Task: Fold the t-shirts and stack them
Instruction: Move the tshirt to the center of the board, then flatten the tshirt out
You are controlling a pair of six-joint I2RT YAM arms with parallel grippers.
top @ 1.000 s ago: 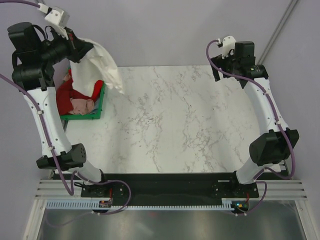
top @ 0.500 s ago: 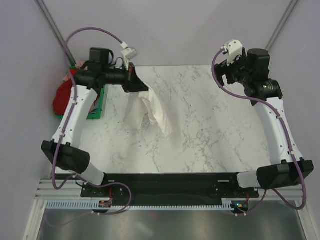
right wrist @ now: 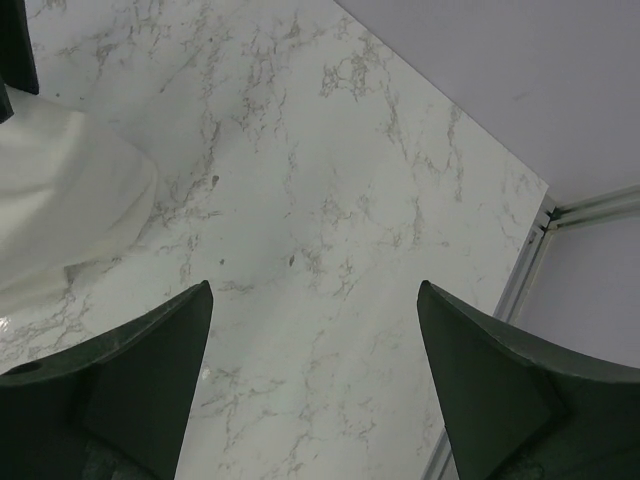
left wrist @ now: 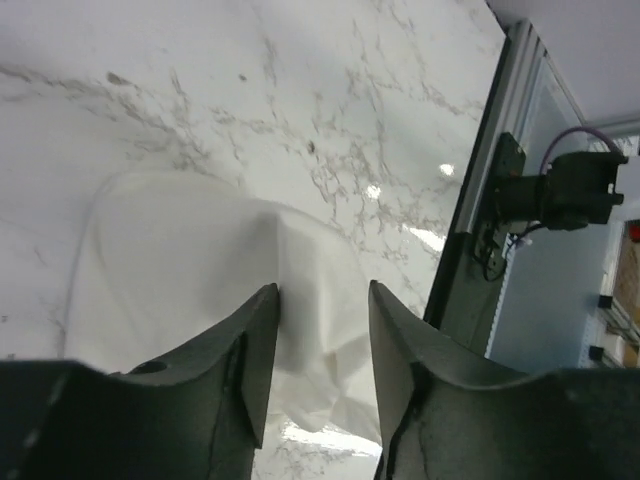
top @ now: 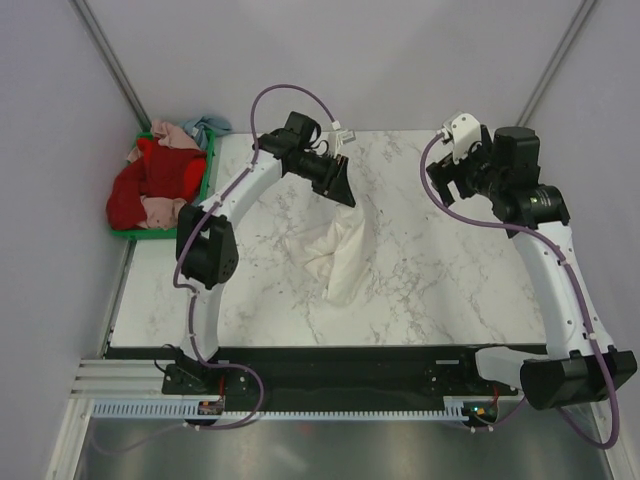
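A cream-white t-shirt (top: 330,250) lies crumpled in the middle of the marble table (top: 420,290). Its upper end rises toward my left gripper (top: 344,197), which hovers just above it. In the left wrist view that gripper (left wrist: 322,290) has its jaws apart, and the white cloth (left wrist: 180,260) shows through the gap below them. My right gripper (top: 440,185) hangs open over bare marble at the back right, nothing between its fingers (right wrist: 315,285). The white shirt's edge (right wrist: 60,200) shows at the far left of the right wrist view. Red (top: 150,185), pink (top: 160,210) and pale blue (top: 205,127) shirts lie heaped at the left.
The green crate (top: 206,190) holding the heap stands at the table's back left corner. The metal frame rail (left wrist: 470,250) runs along the table's near edge. Grey walls close in the back and sides.
My left arm swung from above the crate to the table's middle with the white shirt, lowered it onto the marble, and its jaws have parted. The right arm moved a short way toward the near edge.
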